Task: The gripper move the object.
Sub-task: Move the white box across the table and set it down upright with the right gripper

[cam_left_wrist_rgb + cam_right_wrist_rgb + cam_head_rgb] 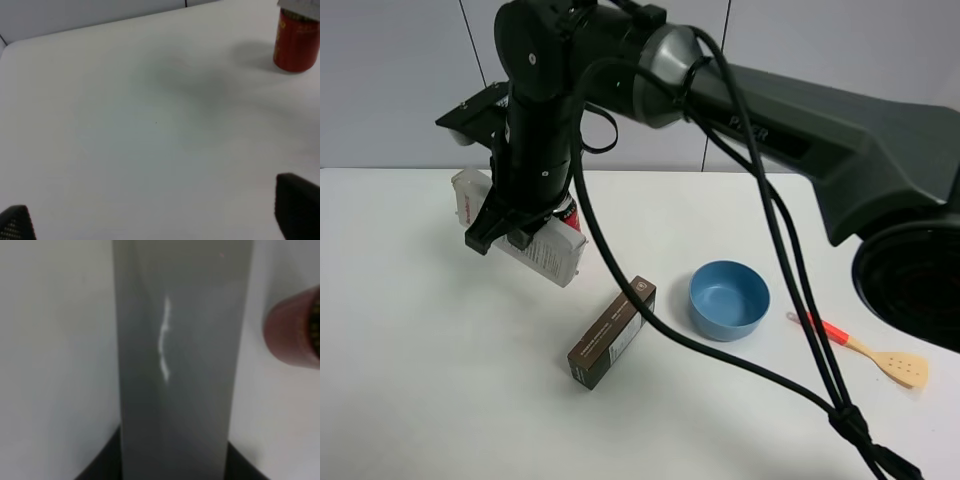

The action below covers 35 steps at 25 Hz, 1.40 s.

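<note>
The right fingers (490, 228) are clenched on the white carton (555, 258), holding it tilted near the far edge of the worktop (440, 380), toward its left corner, just beside a red can (568, 213). The left fingers (297, 205) are spread wide, grasping nothing.

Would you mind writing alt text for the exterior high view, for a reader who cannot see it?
A dark robot arm reaches across a white table, its hand closed on a slim white carton at the left, with a red can just behind. Nearer the camera sit a dark brown carton, a blue bowl and a spatula.
</note>
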Motion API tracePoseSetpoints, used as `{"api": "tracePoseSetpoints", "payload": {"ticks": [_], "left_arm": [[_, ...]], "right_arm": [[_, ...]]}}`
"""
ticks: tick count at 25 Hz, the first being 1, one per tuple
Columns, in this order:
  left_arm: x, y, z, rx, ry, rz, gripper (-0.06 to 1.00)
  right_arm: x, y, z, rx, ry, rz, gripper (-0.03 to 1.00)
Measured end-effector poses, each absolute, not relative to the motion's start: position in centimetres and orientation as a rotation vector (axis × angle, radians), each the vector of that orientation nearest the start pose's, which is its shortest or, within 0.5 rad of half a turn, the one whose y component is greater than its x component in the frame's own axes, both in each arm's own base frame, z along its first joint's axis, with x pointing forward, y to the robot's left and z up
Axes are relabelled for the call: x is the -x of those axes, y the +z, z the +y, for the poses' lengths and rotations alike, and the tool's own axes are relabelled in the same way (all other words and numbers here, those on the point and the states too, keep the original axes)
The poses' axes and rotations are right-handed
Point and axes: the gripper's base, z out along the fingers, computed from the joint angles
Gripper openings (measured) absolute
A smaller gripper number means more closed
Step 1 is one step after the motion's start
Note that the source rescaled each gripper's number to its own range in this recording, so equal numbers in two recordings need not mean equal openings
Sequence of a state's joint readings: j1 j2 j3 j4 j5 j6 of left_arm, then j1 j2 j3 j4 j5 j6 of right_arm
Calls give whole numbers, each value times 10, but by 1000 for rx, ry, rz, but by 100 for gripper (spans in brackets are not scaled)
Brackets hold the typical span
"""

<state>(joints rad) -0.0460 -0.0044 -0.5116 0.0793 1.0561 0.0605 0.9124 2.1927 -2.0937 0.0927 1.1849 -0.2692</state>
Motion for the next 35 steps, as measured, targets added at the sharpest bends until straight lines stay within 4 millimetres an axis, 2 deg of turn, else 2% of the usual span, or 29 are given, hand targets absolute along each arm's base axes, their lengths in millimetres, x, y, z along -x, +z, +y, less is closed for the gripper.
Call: {"api": "tracePoseSetpoints", "payload": {"ticks": [8, 15, 26, 35], "left_arm": [[7, 281, 7, -104, 104, 2020, 100], [7, 281, 7, -104, 104, 2020, 100], [7, 281, 7, -104, 104, 2020, 100], [7, 281, 7, -104, 104, 2020, 100]], "right_arm": [[-286, 215, 409, 1587, 283, 2346, 0], [-289, 184, 417, 1599, 271, 2365, 0], [-296, 149, 426, 1585, 269, 2356, 0], [-298, 148, 424, 1598, 222, 2335, 0]]}}
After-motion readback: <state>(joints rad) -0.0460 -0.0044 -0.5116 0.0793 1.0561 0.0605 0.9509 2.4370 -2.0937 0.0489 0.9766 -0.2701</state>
